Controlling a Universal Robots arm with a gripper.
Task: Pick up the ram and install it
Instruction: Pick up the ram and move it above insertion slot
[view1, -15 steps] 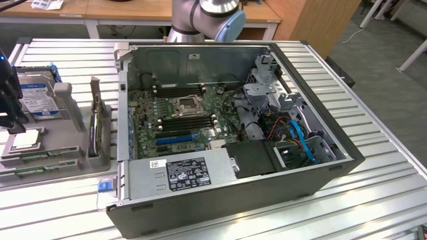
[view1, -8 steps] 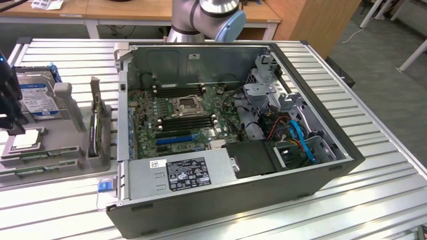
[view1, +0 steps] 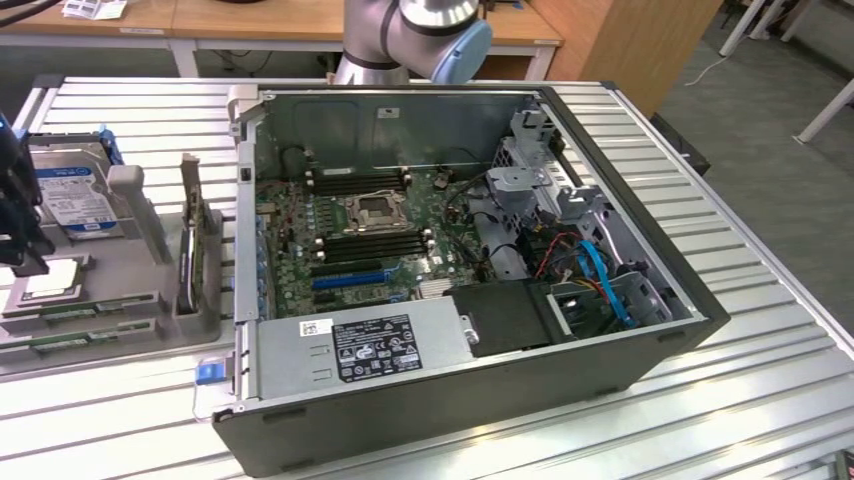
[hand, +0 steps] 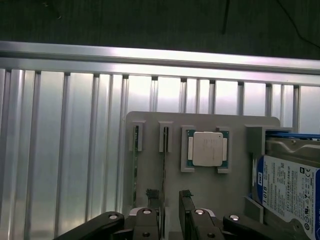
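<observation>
Two green ram sticks stand on edge in slots of the grey tray (hand: 200, 190); one ram stick (hand: 164, 150) runs between my fingertips, the other ram stick (hand: 135, 155) lies just beside it. In the exterior view the ram sticks (view1: 78, 310) show at the tray's near end. My gripper (hand: 170, 196) hangs open above them, one finger on each side of the inner stick, touching nothing that I can see. In the exterior view my gripper (view1: 27, 262) is the dark shape at the left edge, over the tray.
A square silver processor (hand: 207, 149) and a hard drive (hand: 290, 187) with a blue-white label sit on the same tray. The open computer case (view1: 641, 350) lies to the exterior view's right, its motherboard (view1: 360, 230) with black memory slots exposed. A card (view1: 195, 255) stands upright on the tray.
</observation>
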